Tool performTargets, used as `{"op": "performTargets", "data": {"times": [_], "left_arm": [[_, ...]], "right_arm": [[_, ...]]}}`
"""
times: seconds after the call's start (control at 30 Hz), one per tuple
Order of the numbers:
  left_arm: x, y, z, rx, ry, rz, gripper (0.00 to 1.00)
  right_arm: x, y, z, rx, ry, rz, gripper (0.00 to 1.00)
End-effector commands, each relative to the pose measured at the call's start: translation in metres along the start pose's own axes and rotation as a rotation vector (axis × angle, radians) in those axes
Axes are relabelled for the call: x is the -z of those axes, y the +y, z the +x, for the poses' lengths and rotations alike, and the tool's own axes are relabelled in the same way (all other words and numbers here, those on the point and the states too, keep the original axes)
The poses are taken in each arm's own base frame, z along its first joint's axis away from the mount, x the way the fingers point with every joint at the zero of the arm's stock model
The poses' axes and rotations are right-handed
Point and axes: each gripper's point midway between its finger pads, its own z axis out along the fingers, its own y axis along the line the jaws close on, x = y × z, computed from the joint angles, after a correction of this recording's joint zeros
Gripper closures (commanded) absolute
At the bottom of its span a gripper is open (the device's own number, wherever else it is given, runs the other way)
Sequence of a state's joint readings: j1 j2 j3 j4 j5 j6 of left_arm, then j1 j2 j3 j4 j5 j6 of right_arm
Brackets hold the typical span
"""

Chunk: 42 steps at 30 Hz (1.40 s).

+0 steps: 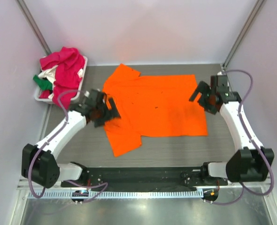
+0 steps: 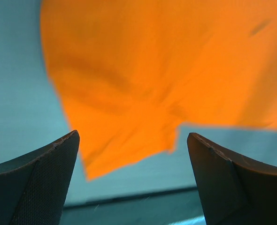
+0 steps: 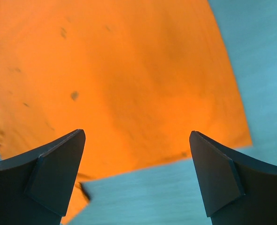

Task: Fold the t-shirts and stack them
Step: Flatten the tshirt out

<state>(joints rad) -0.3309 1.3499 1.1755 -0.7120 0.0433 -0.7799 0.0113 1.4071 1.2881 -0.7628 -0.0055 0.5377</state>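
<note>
Left gripper (image 1: pixel 113 111) hangs with its jaws spread wide, grasping nothing, over the left edge of the orange t-shirt (image 1: pixel 157 108), between its two sleeves. Right gripper (image 1: pixel 198 93) is likewise released and empty, over the shirt's right edge. Flecked with small dark specks, the shirt lies spread flat across the middle of the dark table (image 1: pixel 176 150), sleeves to the left, hem to the right. At the far left, a white basket (image 1: pixel 41 97) holds a magenta-pink t-shirt (image 1: pixel 65 65) heaped over a white t-shirt (image 1: pixel 48 74) and a green t-shirt (image 1: pixel 40 82).
</note>
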Motion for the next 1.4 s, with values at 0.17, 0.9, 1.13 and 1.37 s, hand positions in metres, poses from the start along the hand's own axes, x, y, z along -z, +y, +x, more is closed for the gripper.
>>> {"op": "performTargets", "data": {"times": [0.17, 0.9, 1.13, 1.37], "left_arm": [[-0.003, 0.076, 0.134, 0.122, 0.125, -0.086, 0.11], [-0.033, 0.074, 0.198, 0.087, 0.181, -0.091, 0.96], [-0.024, 0.074, 0.186, 0.074, 0.133, -0.094, 1.0], [-0.018, 0.067, 0.184, 0.075, 0.135, -0.066, 1.0]], "right_arm": [[0.016, -0.063, 0.126, -0.1, 0.15, 0.032, 0.0], [-0.014, -0.131, 0.112, -0.334, 0.052, 0.25, 0.08], [-0.037, -0.148, 0.116, -0.369, 0.075, 0.276, 0.28], [-0.053, -0.157, 0.131, -0.374, 0.096, 0.291, 0.53]]}}
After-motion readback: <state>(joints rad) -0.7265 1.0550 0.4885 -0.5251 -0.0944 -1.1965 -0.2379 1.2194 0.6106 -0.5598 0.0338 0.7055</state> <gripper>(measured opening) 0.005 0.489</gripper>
